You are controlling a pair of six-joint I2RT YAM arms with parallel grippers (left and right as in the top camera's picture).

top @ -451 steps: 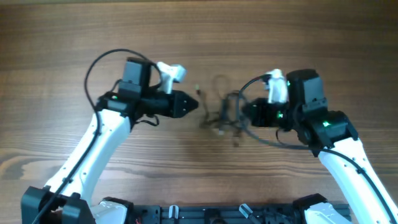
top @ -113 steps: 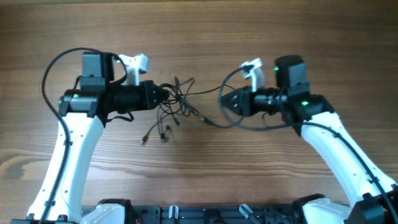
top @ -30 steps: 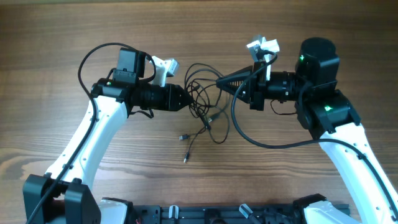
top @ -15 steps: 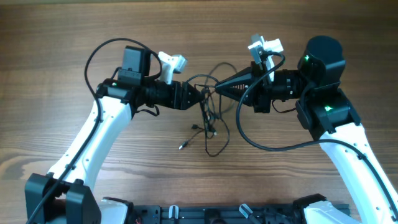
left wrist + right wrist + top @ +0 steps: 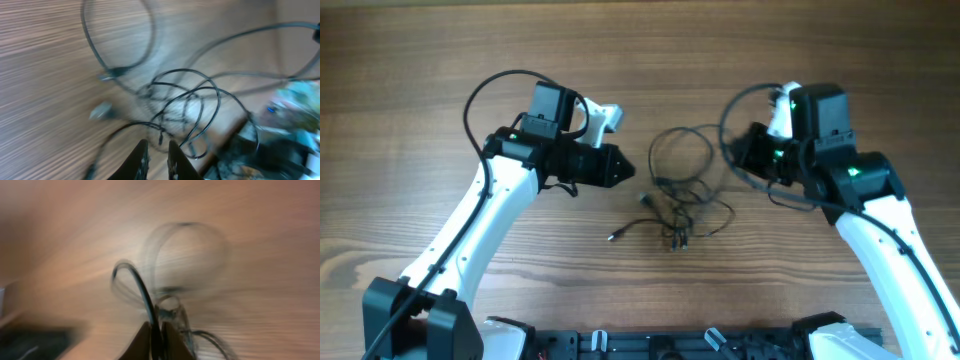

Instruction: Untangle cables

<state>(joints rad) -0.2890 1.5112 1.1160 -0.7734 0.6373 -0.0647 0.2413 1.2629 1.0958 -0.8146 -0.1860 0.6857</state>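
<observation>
While cables [image 5: 672,210] lie in loose tangle at frame centre on worktop [image 5: 640,50], my left gripper [image 5: 632,168] sits just left of them, fingers nearly together, nothing between. My right gripper [image 5: 156,326], right of tangle, pinches one thin strand; wrist view blurred.

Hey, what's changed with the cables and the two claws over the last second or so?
The right claw backed away from the middle. The right claw swung out right with a strand of the cables pinched in it. The left claw stayed about where it was, its tips close together. The cables were dragged right and spread into an open loop above a clump. They stayed tangled.
</observation>
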